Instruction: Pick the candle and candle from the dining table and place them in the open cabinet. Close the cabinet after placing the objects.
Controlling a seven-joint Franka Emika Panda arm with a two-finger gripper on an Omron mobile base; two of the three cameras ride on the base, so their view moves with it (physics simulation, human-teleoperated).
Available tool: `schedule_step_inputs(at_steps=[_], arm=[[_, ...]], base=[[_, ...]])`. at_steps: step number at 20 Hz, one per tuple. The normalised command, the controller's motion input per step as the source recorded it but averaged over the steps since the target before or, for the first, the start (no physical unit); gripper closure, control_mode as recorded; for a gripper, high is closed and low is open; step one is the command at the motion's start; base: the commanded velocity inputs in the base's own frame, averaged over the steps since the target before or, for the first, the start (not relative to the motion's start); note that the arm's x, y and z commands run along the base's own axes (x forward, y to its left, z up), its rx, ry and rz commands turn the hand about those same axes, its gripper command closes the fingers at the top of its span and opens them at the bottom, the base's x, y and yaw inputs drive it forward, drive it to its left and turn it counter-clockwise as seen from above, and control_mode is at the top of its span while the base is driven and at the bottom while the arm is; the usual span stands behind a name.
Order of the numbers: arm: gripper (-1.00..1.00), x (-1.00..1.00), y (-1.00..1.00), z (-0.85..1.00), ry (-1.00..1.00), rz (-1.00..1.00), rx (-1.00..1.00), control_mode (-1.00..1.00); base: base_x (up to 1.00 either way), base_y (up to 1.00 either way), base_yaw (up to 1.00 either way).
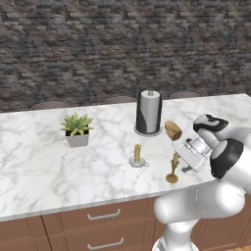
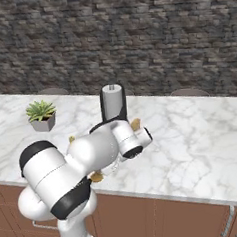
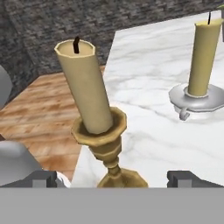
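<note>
- Brass candlestick (image 3: 107, 151) with its yellow candle (image 3: 84, 85) is standing closest to the hand camera, tilted in that view, rising between the two dark fingertips (image 3: 43, 178) at the bottom edge.
- Gripper (image 3: 116, 179) is standing fully open, holding nothing; its tips are flanking the candlestick's base with a clear gap on each side.
- From the left base camera, the candlestick (image 1: 173, 169) is sitting near the front edge of the dining table (image 1: 44, 162), just beside the hand (image 1: 193, 153).
- Second candle (image 3: 204, 59) is waiting in its silver dish holder (image 3: 197, 99), near the first but apart from it.
- Paper-towel stand (image 1: 148, 112), brown lump (image 1: 173, 130) and potted plant (image 1: 77, 128) are staying out of the way, farther back on the marble.
- Judging the step as the approach to a first grasp: it is worth advancing until the pads are straddling the slim stem or candle, centring first, since a top-heavy stick could tip if one finger touches early.
- Closing gently and lifting straight up looks safest so close to the edge.
</note>
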Motion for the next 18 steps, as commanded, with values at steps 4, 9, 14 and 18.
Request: schedule_step_inputs(at_steps=[4, 9, 14, 18], arm=[[-1.0, 0.0, 0.11, 0.0, 0.0, 0.0, 0.0, -1.0], [-1.0, 0.0, 0.12, -0.01, 0.0, 0.0, 0.0, -1.0], [-1.0, 0.0, 0.1, -0.02, 0.0, -0.01, 0.0, -1.0], [-1.0, 0.0, 0.11, -0.03, 0.0, -0.01, 0.0, -1.0]], base=[[0.0, 0.0, 0.0], [0.0, 0.0, 0.0], [0.0, 0.0, 0.0], [0.0, 0.0, 0.0]])
